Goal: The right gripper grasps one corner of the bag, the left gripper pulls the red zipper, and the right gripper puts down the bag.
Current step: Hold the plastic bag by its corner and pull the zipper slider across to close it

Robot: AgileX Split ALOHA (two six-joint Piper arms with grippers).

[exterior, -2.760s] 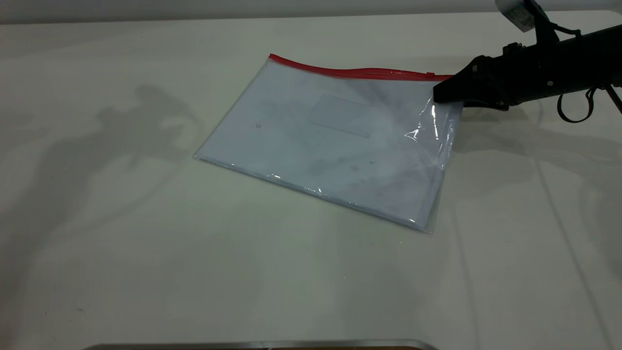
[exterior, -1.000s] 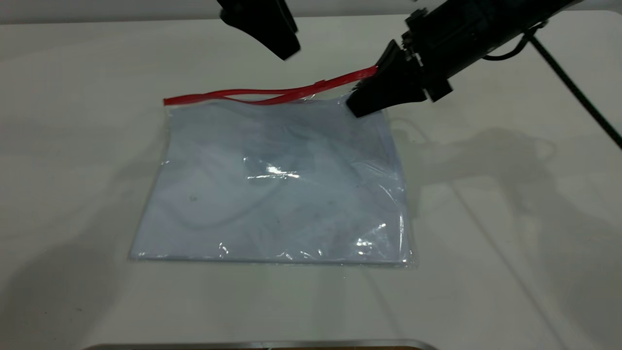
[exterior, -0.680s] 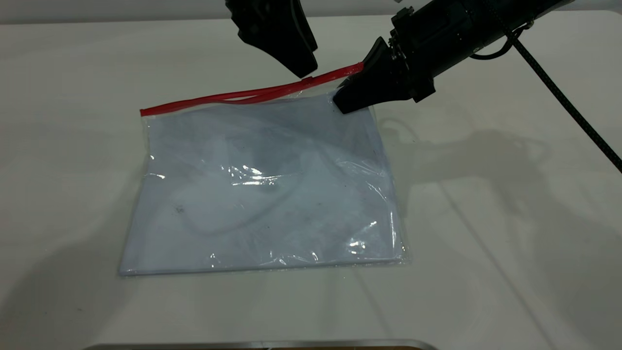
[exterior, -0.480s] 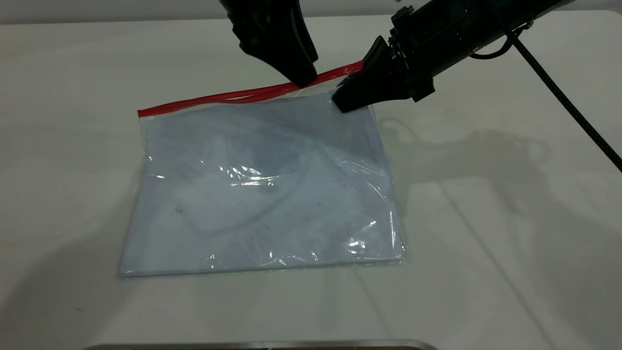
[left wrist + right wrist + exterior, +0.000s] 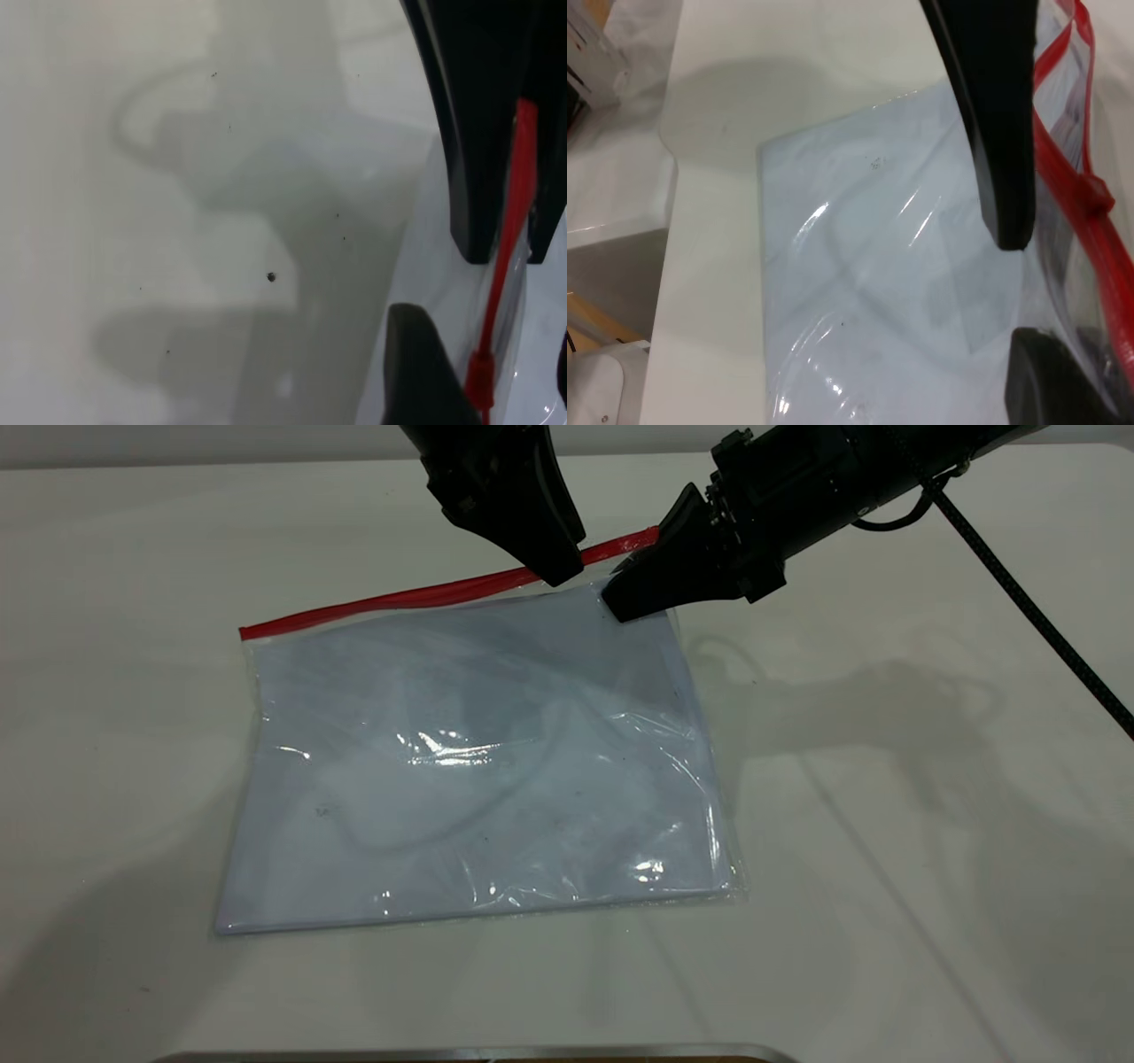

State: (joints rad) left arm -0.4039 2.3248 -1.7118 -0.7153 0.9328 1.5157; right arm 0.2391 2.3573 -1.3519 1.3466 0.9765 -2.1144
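Note:
The bag (image 5: 478, 762), a clear pouch with white paper inside, lies on the white table with its far right corner lifted. The red zipper (image 5: 399, 598) runs along its far edge. My right gripper (image 5: 620, 605) is shut on that raised corner just below the strip; in the right wrist view (image 5: 1076, 376) the plastic lies over its lower finger. My left gripper (image 5: 561, 574) reaches down from the back onto the strip, close beside the right gripper. In the left wrist view the left gripper (image 5: 492, 376) stands open, with the red slider tab (image 5: 479, 381) between its fingers.
The right arm's black cable (image 5: 1019, 602) hangs across the table's right side. A metal edge (image 5: 478, 1054) runs along the near border. The right wrist view shows the table's edge (image 5: 669, 177) with clutter (image 5: 594, 53) beyond it.
My right gripper has dragged and turned the bag leftward and lifted its corner. My left gripper has come in from the back and dropped onto the red strip around the slider.

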